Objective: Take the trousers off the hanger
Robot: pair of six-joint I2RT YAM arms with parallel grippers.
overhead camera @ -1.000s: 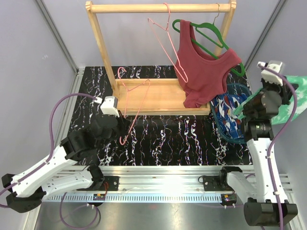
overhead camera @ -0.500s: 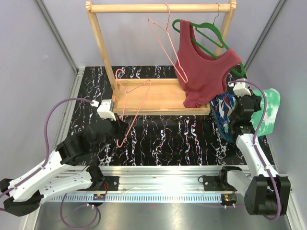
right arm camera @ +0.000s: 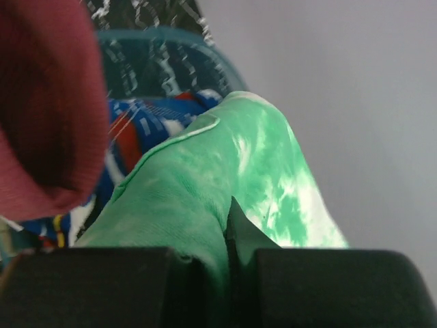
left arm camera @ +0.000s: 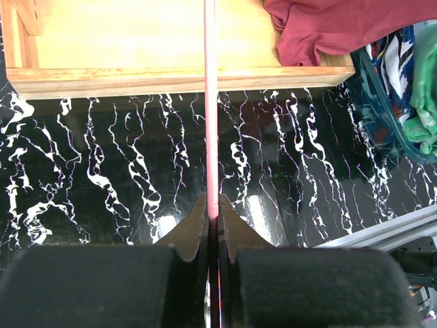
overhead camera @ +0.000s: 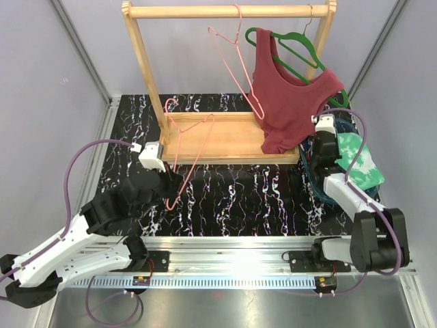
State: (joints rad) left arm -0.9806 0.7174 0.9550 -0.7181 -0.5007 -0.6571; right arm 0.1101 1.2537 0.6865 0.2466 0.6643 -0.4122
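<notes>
Black marbled bench (overhead camera: 239, 198). Left hand (left arm camera: 212, 217) pinched shut on pink hanger (left arm camera: 212, 102) wire; right hand (right arm camera: 227, 236) clamped on green tie-dye trousers (right arm camera: 198, 178). Wrist views show blue trousers (left arm camera: 392, 58) in basket (left arm camera: 382, 116); overhead barely.

Your right gripper (right arm camera: 231, 234) half buried in the green tie-dye trousers (right arm camera: 205, 184), blue printed trousers (right arm camera: 147, 126) mostly covered by them, tank top (right arm camera: 41, 102) a blurred red mass cut by the edge, pink hanger (left arm camera: 211, 102) running off your left wrist view's top.

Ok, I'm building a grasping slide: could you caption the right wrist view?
Right pincer shut on green tie-dye trousers; blue printed trousers in the teal basket behind, red tank top at left.
</notes>
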